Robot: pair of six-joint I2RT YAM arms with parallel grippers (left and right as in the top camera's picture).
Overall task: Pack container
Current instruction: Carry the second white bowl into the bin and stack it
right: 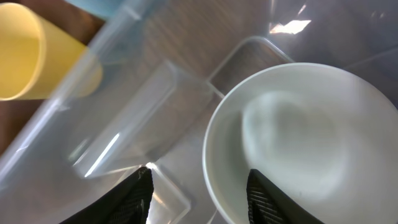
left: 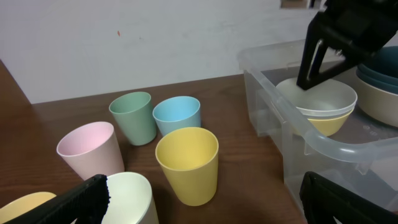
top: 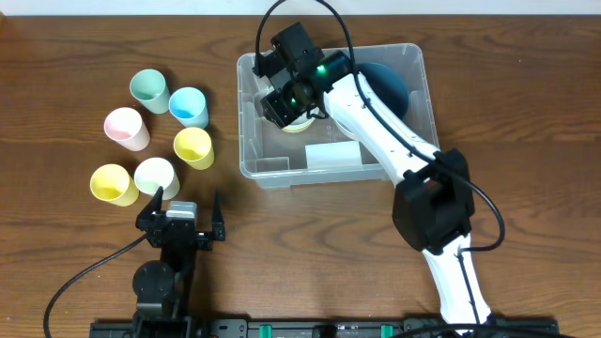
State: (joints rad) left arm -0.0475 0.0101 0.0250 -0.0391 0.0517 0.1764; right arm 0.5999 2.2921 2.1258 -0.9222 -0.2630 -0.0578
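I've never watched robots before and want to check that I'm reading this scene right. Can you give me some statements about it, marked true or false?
1. Six cups stand upright on the table, outside the container. True.
2. The right gripper hangs over the cups. False: it is down inside the container, at the rim of a white bowl.
3. The white bowl sits nested in a yellow bowl. True.
4. The left gripper holds a cup. False: its fingers are spread open near the cups and grip nothing.
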